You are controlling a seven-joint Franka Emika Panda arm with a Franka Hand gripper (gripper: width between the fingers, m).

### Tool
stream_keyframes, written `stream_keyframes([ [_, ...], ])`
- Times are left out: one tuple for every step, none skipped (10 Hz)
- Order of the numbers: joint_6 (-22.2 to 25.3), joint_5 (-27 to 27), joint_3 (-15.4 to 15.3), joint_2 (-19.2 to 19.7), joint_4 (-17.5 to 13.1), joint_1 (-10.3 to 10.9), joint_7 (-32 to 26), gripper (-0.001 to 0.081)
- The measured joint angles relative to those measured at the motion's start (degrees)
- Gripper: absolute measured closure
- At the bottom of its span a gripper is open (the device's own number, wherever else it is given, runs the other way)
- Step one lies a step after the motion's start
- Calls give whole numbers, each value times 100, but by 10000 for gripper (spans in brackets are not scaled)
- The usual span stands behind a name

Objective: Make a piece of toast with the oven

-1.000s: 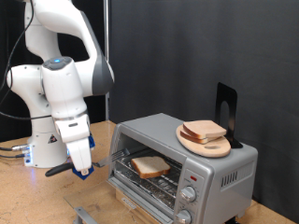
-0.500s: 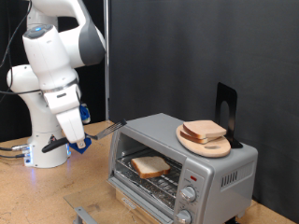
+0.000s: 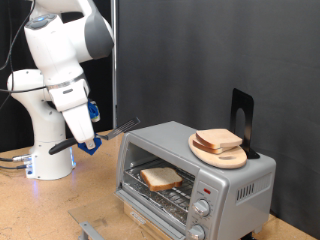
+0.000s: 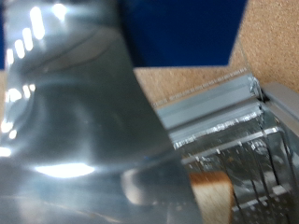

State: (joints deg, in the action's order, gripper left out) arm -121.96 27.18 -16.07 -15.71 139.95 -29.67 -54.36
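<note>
Exterior view: the piece of toast (image 3: 160,179) lies on the wire rack inside the oven (image 3: 196,178), whose door is open. The gripper (image 3: 88,141) is raised off the oven's left side, clamped on a metal spatula (image 3: 118,130). Spare bread slices (image 3: 219,140) rest on a round wooden board (image 3: 216,154) atop the oven

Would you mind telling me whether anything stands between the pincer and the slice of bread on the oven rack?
The metal tool it holds does. The pincer hangs at the exterior view's left of the oven, whose front is open, and the piece of toast lies on the wire rack inside. A thin metal tool sticks out from the pincer toward the oven's top.
</note>
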Motion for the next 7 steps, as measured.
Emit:
stream_keyframes([
  [52, 21, -52, -93, -37, 111, -65, 315],
  [56, -44, -154, -221, -45, 201, -67, 315],
  [56, -234, -323, -348, -45, 250, 45, 315],
  [83, -474, -536, -459, -51, 276, 306, 315],
  [144, -571, -742, -553, -67, 303, 597, 315],
  [228, -581, -914, -623, -105, 348, 852, 315],
  [283, -508, -1046, -676, -151, 416, 1062, 315],
])
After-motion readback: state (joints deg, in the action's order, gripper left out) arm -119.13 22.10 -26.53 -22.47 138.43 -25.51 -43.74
